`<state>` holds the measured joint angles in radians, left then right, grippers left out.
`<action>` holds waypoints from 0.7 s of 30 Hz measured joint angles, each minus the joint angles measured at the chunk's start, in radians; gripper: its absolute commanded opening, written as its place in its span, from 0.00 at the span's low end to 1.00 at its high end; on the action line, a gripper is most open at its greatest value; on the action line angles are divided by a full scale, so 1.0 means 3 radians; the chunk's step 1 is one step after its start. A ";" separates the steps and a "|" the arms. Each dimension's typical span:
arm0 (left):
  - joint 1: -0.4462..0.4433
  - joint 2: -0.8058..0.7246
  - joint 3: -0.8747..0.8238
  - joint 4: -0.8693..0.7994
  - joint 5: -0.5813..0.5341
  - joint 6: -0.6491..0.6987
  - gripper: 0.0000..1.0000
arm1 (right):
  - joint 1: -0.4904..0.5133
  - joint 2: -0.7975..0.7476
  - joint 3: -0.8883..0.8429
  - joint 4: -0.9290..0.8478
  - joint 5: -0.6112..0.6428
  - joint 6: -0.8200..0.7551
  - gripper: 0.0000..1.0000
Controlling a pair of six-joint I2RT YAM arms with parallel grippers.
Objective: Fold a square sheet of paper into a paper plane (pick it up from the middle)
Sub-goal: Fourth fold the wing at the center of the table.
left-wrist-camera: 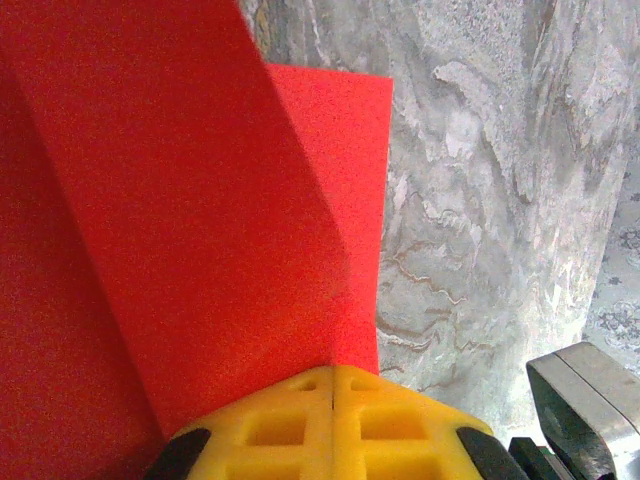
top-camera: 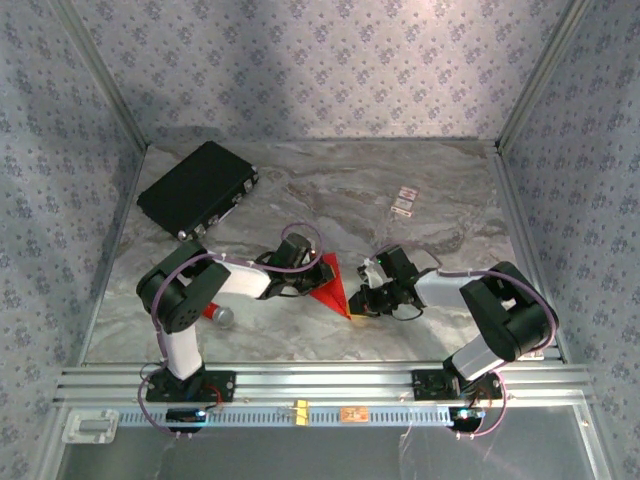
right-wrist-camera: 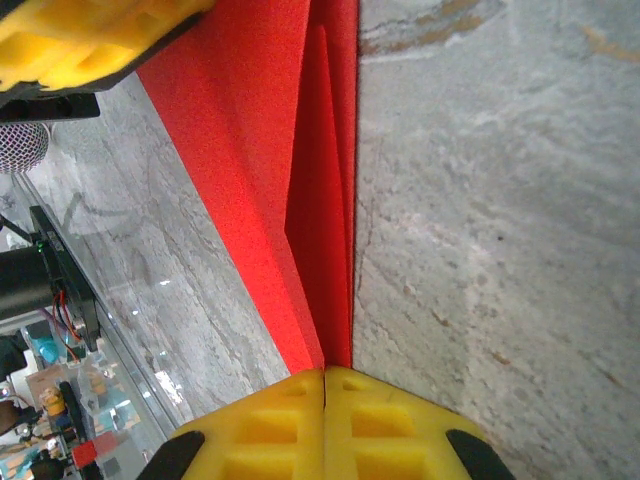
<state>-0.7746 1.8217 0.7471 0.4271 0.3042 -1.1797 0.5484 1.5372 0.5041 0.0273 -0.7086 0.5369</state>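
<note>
Low in each wrist view, the left gripper point(left-wrist-camera: 332, 385) and right gripper point(right-wrist-camera: 324, 385) are pinched shut on the square sheet of paper point(top-camera: 328, 287), a creased triangle at the top view's centre. Folding seems partway, with narrowing folds already made.

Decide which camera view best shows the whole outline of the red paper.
The top external view: the red paper shows almost whole, as a pointed triangle. The left wrist view crops it to overlapping layers rising from the yellow fingers. The right wrist view shows a narrow creased strip.
</note>
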 measured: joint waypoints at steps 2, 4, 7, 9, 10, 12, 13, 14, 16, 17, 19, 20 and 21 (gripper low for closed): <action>0.0000 0.0000 0.0000 0.0000 0.0001 0.0000 0.06 | 0.0000 -0.0027 -0.0005 -0.0011 0.0010 -0.0001 0.12; 0.0000 0.0000 0.0000 0.0001 0.0003 0.0000 0.05 | 0.0006 -0.0053 -0.0010 -0.0050 0.0028 -0.0010 0.10; 0.0000 0.0000 0.0000 0.0001 0.0006 0.0000 0.05 | 0.0006 -0.0057 -0.0014 -0.0074 0.0045 -0.0017 0.05; 0.0000 0.0001 0.0000 0.0001 0.0008 0.0000 0.06 | 0.0006 -0.0058 -0.0015 -0.0079 0.0045 -0.0022 0.02; 0.0000 0.0001 0.0000 0.0001 0.0008 0.0000 0.06 | 0.0006 -0.0058 -0.0015 -0.0079 0.0043 -0.0024 0.02; 0.0000 0.0003 0.0000 0.0003 0.0009 0.0000 0.06 | 0.0006 -0.0058 -0.0015 -0.0080 0.0043 -0.0024 0.07; 0.0000 0.0003 0.0000 0.0003 0.0009 0.0000 0.06 | 0.0006 -0.0058 -0.0015 -0.0081 0.0045 -0.0024 0.08; 0.0000 0.0003 0.0000 0.0004 0.0009 0.0000 0.06 | 0.0006 -0.0060 -0.0015 -0.0083 0.0045 -0.0024 0.10; 0.0000 0.0003 0.0000 0.0005 0.0009 0.0000 0.06 | 0.0006 -0.0070 -0.0015 -0.0095 0.0045 -0.0025 0.12; 0.0000 0.0003 0.0000 0.0006 0.0009 0.0000 0.06 | 0.0010 -0.0083 -0.0015 -0.0109 0.0051 -0.0025 0.12; 0.0000 0.0003 0.0000 0.0008 0.0009 0.0000 0.06 | 0.0013 -0.0103 -0.0024 -0.0142 0.0057 -0.0027 0.10; 0.0000 0.0003 0.0000 0.0009 0.0009 0.0000 0.06 | 0.0013 -0.0108 -0.0029 -0.0155 0.0060 -0.0034 0.09; 0.0000 0.0004 0.0000 0.0009 0.0009 0.0000 0.06 | 0.0013 -0.0111 -0.0033 -0.0163 0.0066 -0.0043 0.07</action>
<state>-0.7746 1.8229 0.7471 0.4297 0.3069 -1.1797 0.5522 1.5040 0.4942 -0.0216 -0.6888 0.5240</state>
